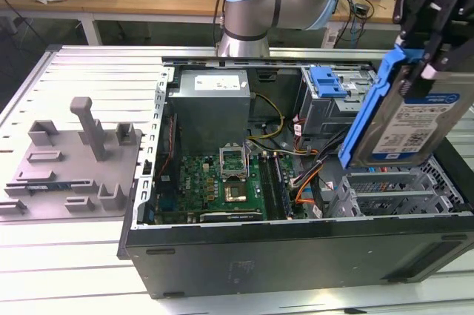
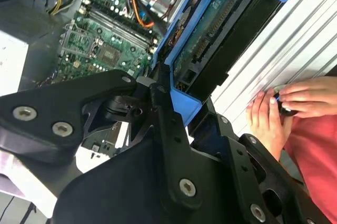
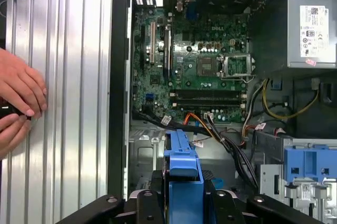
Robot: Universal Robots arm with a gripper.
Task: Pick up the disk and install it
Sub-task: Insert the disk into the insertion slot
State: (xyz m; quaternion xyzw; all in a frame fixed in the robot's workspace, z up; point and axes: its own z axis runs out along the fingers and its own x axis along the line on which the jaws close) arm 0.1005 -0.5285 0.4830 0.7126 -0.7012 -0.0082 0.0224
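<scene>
- Over the exterior view's right end of the open computer case [image 1: 296, 259], the gripper [image 1: 419, 57] is clamped on the disk [image 1: 415, 118], its black fingers [image 1: 444, 30] closed on the upper edge.
- The disk hangs clear above the case interior, on edge and leaning, with its blue-and-white label facing the exterior camera and its blue frame [image 1: 370, 111] running down the side towards the exterior view's left.
- Both wrist views show the blue frame gripped between the black finger links: the gripper [image 2: 179, 109] in the second wrist view, and the gripper [image 3: 182, 198] in the first wrist view.
- Below the disk [image 3: 182, 168] is the metal drive cage; bundled cables [image 3: 226, 139] and the green motherboard [image 3: 195, 71] lie towards the exterior view's left.
- A blue drive-bay latch [image 1: 328, 81] sits in the case just beside the held disk, towards the exterior view's left.
- The grey power supply [image 1: 211, 104] stands farther that way, behind the motherboard.
- A person's hands [image 3: 18, 100] rest on the ribbed metal table [image 3: 68, 103] beside the case, around a small dark object.
- A grey fixture plate [image 1: 74, 163] lies on the table, well apart, at the exterior view's left.
</scene>
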